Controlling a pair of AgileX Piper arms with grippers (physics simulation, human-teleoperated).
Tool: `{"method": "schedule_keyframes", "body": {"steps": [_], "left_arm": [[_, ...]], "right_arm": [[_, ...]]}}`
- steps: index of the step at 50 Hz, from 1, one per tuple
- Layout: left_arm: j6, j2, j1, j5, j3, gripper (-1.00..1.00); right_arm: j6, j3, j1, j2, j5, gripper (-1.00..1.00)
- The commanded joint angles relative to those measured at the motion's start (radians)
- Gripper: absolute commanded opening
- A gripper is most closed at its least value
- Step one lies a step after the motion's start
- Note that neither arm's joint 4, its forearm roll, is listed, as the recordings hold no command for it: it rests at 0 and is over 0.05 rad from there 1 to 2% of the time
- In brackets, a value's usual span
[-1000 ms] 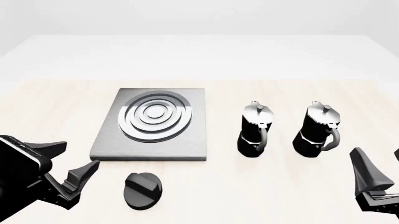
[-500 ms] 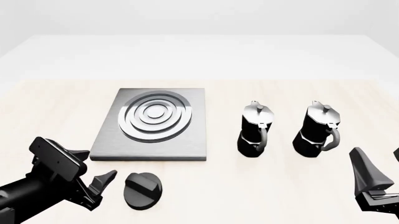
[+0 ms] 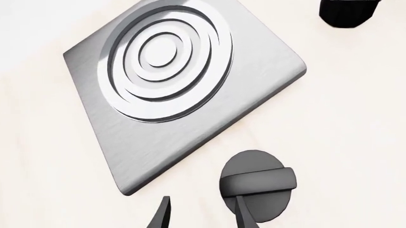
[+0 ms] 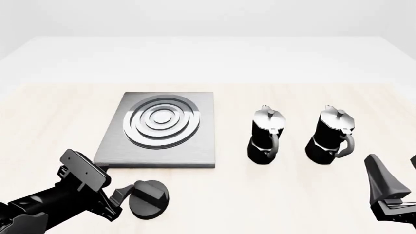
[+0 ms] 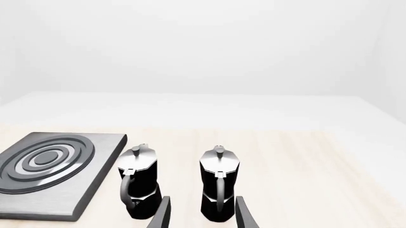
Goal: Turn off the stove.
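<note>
Left arm has slid in toward the knob [image 4: 149, 197] since a second ago, when it sat out at the table's left edge; now the left gripper [image 4: 121, 197] is right up against the knob's left side, fingers spread, and in the left wrist view one fingertip [image 3: 243, 214] overlaps the knob's round body while the other [image 3: 161, 216] sits off it over bare table [image 4: 52, 117], so nothing is pinched yet. Nothing else has budged: stove, pots and the right arm all sit where they did. Biggest to smallest: the stove plate [image 4: 158, 131] is a flat square of brushed grey metal lying left of centre on the pale wood table, with raised silver concentric rings [image 4: 160, 120] on its far half. It's parked close to the table's far edge. Two black-and-silver moka pots [image 4: 266, 135] [image 4: 332, 135] stand upright side by side to its right, apart from it and from each other. The knob is a separate round black piece with a raised ridge across its top [image 3: 258, 180], lying on the table just off the plate's near edge, toward the near left corner, not touching the plate. The right gripper [image 5: 198, 214] hangs at the table's near right with fingers spread, holding nothing, looking at the pots.
</note>
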Motion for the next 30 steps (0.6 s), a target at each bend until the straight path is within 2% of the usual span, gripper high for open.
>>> {"method": "schedule_keyframes", "body": {"steps": [1, 22, 30], "left_arm": [[0.008, 0.091, -0.001, -0.079, 0.008, 1.0], [0.055, 0.187, 0.022, -0.139, -0.014, 1.0], [0.077, 0.176, 0.028, -0.109, -0.047, 1.0]], "right_arm": [[0.001, 0.0, 0.0, 0.0, 0.0, 1.0], [0.002, 0.0, -0.003, 0.014, -0.014, 1.0], [0.0, 0.0, -0.001, 0.018, -0.017, 1.0]]}}
